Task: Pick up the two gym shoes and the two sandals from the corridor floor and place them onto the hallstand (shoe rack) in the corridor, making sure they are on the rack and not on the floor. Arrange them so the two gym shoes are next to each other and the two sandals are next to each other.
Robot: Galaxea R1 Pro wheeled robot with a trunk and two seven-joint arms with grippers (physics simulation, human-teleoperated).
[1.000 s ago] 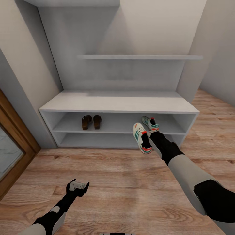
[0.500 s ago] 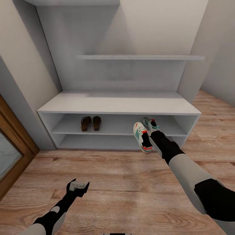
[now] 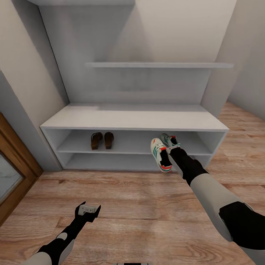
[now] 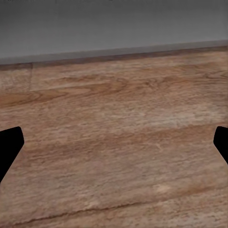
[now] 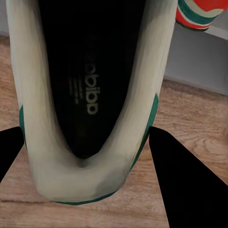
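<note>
Wood-plank corridor floor fronts white hallstand; right gripper clasps gym shoe, left gripper spread

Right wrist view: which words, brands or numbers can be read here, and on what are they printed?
"adidas": grey letters on the dark insole of the gym shoe held by the right gripper.
Smaller lines of print beside it on the insole: too blurred to read.

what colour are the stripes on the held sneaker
Green stripes on the sneaker, clearest in the head view.
</note>
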